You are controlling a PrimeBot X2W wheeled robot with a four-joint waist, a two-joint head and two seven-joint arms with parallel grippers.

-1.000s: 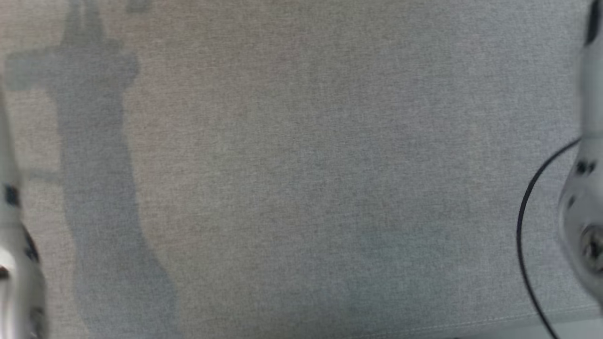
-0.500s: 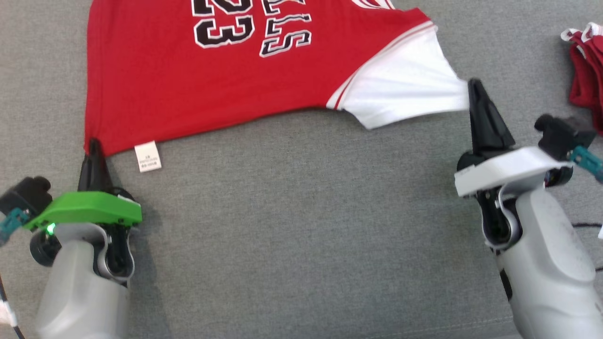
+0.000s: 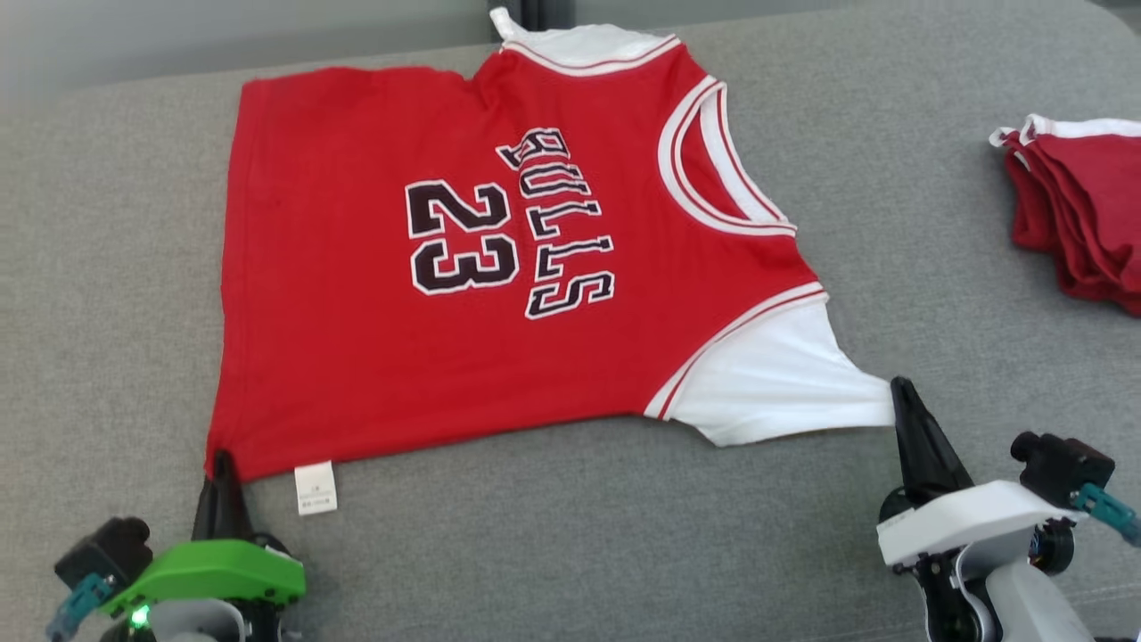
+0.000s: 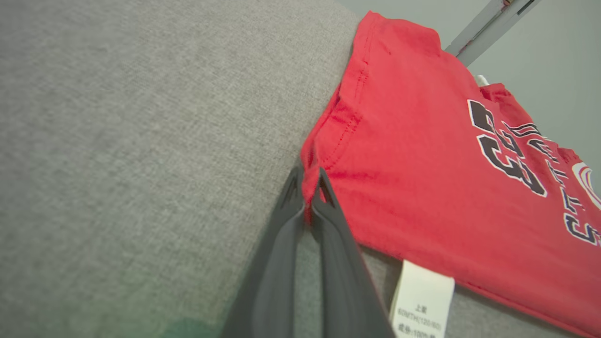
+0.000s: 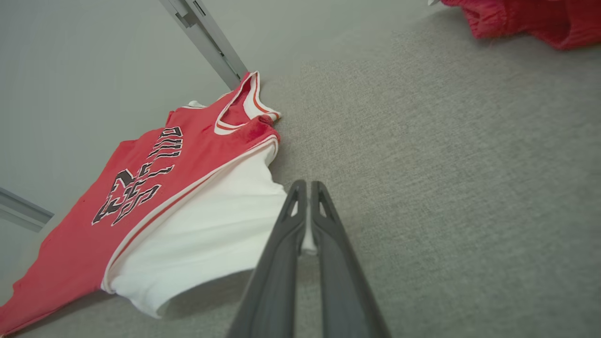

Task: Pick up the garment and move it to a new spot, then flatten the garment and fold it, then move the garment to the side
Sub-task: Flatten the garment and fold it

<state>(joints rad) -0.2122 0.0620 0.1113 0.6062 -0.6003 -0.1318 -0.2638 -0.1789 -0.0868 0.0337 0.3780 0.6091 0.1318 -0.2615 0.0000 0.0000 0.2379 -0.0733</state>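
Note:
The garment [image 3: 357,357] is a red jersey with white sleeves, "BULLS 23" in black letters, spread on the grey cloth surface [image 3: 579,535]. My left gripper [image 3: 220,459] is shut on its near left hem corner, beside a white care label [image 3: 316,488]. In the left wrist view the gripper [image 4: 307,188] pinches the red hem of the garment [image 4: 422,178]. My right gripper [image 3: 900,388] is shut on the tip of the white sleeve [image 3: 775,383]. The right wrist view shows that gripper [image 5: 307,190] clamping the sleeve [image 5: 211,234] edge between its fingers.
A pile of folded red garments [image 3: 1083,209] lies at the far right of the surface, also seen as red garments [image 5: 530,19] in the right wrist view. A metal post [image 5: 206,42] and pale floor lie beyond the far edge.
The head camera has tilted, so the whole jersey is now in view. Both grippers keep their hold on the hem corner and the sleeve tip.

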